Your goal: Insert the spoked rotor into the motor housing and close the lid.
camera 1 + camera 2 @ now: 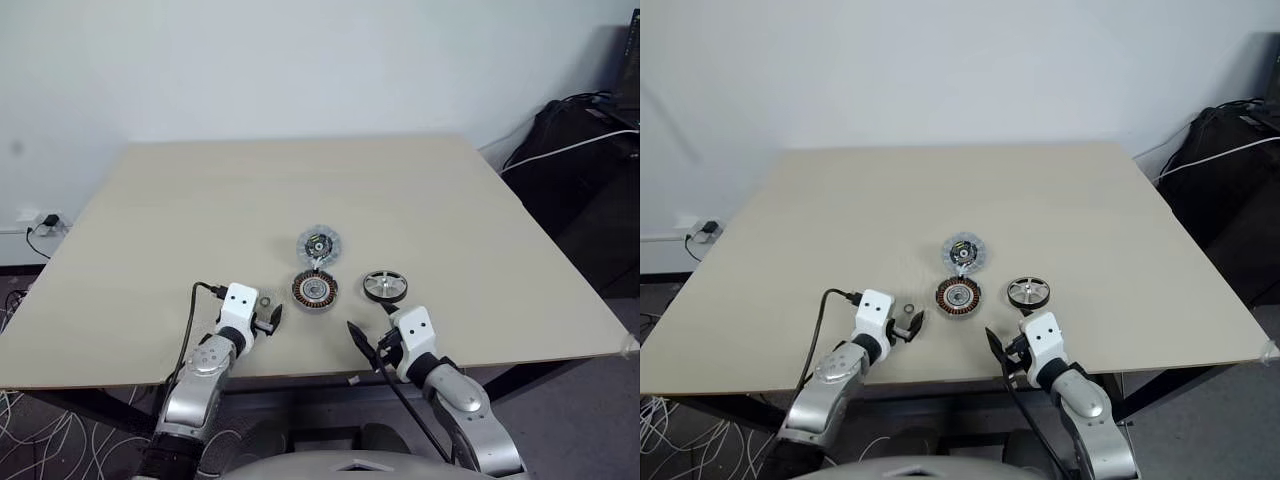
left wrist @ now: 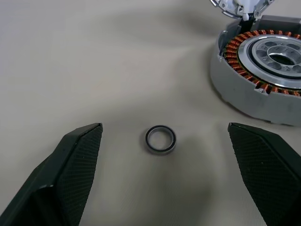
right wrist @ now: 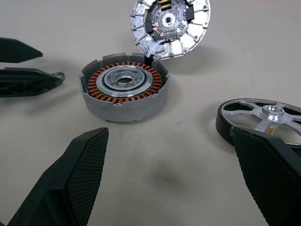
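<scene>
The motor housing [image 1: 315, 290], a copper-wound disc with a silver centre, lies on the table near its front edge. The lid [image 1: 319, 246] lies just behind it, circuit part facing up and rim touching the housing. To the right sits the spoked rotor [image 1: 385, 286], flat on the table. My left gripper [image 1: 268, 312] is open, left of the housing, with a tiny metal ring [image 2: 160, 139] on the table between its fingers [image 2: 80, 160]. The right gripper [image 1: 372, 322] stands open in front of the rotor [image 3: 263, 117], holding nothing and pointing toward the housing [image 3: 124, 89].
The beige table [image 1: 200, 200] stretches wide behind the parts. Its front edge runs just under both wrists. A black bag with cables [image 1: 580, 150] sits off the table's right side, and a wall socket [image 1: 45, 222] is at the left.
</scene>
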